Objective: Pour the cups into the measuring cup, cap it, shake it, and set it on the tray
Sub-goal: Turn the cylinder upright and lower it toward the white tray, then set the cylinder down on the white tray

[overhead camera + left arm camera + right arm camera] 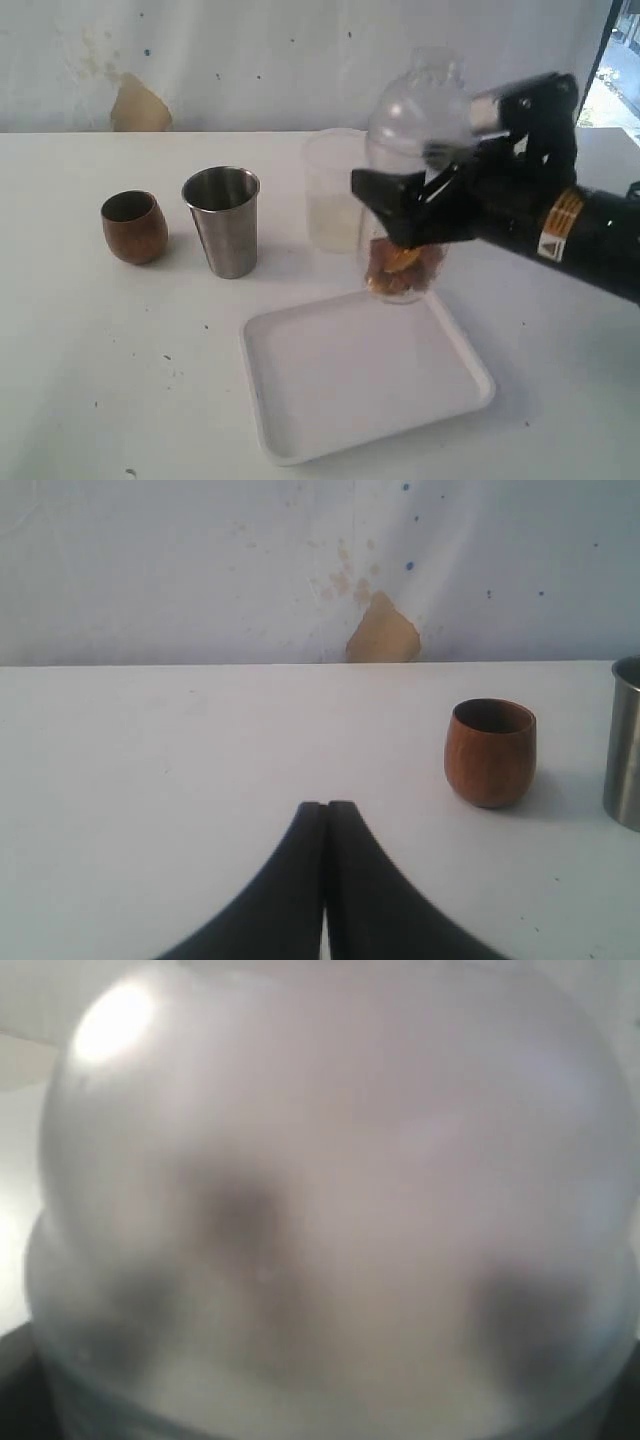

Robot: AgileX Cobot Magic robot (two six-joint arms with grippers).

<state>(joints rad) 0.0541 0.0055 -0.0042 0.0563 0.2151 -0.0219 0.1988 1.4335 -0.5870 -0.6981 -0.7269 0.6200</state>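
A white table holds a flat white tray with a low raised rim, which lies nearest the camera in the exterior view. Above the tray's far rim, towards its right corner, the right gripper holds up the tall clear measuring cup, upright, with brown pieces heaped in its bottom. A clear domed lid sits on top of it. Its base hangs above the rim. The black right gripper reaches in from the right of the tray and is clamped around the measuring cup's middle, its fingers spread wide to span it. The right wrist view is filled by the blurred, rounded lid and little else can be made out there. Just behind the tray, beside the measuring cup on its left, stands a frosted whitish cup. Beyond the tray's far left corner is the brushed-steel tumbler, upright and open-mouthed. Further left of it, well apart from the tray, is the small round wooden cup, also upright. The left wrist view shows the left gripper with its two dark fingers pressed together on nothing, well above bare table, with the wooden cup and the tumbler's edge off to one side.
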